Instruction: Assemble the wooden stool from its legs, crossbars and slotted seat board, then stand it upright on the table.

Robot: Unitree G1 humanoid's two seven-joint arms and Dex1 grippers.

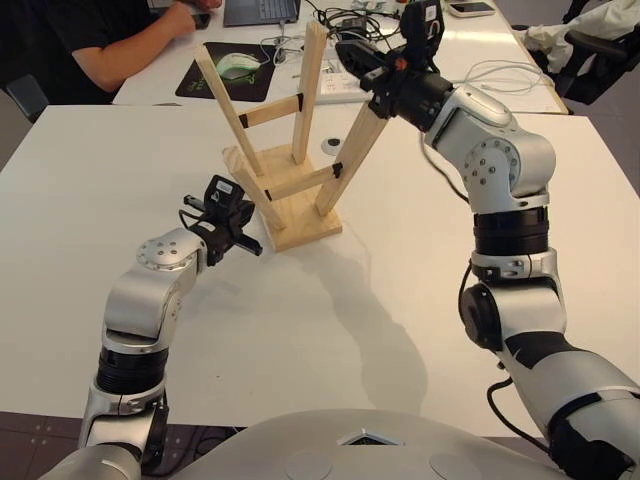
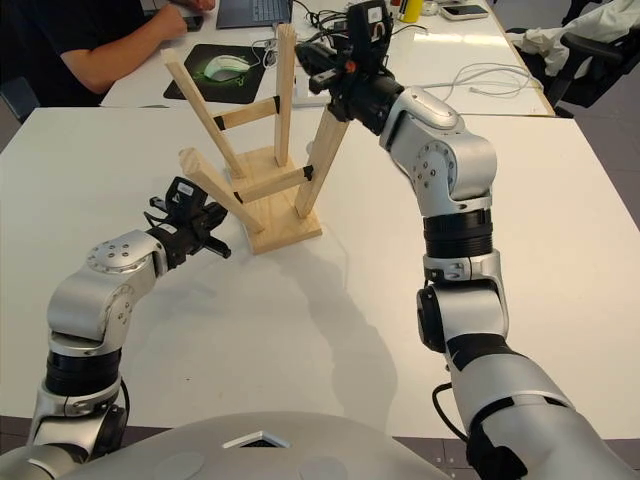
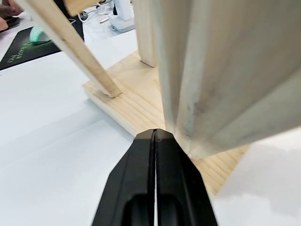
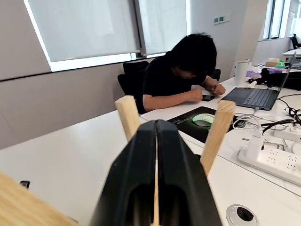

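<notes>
The wooden stool stands upside down on the white table, its seat board (image 1: 303, 226) lying flat and its legs (image 1: 349, 160) pointing up, joined by crossbars (image 1: 300, 182). My left gripper (image 1: 240, 232) is shut and empty, low over the table at the board's near left corner, its tip (image 3: 155, 133) just short of the nearest leg (image 3: 207, 70). My right gripper (image 1: 347, 52) is up at the top end of the right-hand leg, fingers shut (image 4: 156, 125). Whether it touches the leg I cannot tell.
A second table lies behind, with a person's arm, a mouse on a dark pad (image 1: 237, 66), a laptop (image 1: 262, 10), a power strip (image 4: 273, 160) and cables. White tabletop (image 1: 330, 330) lies bare in front of the stool and on both sides.
</notes>
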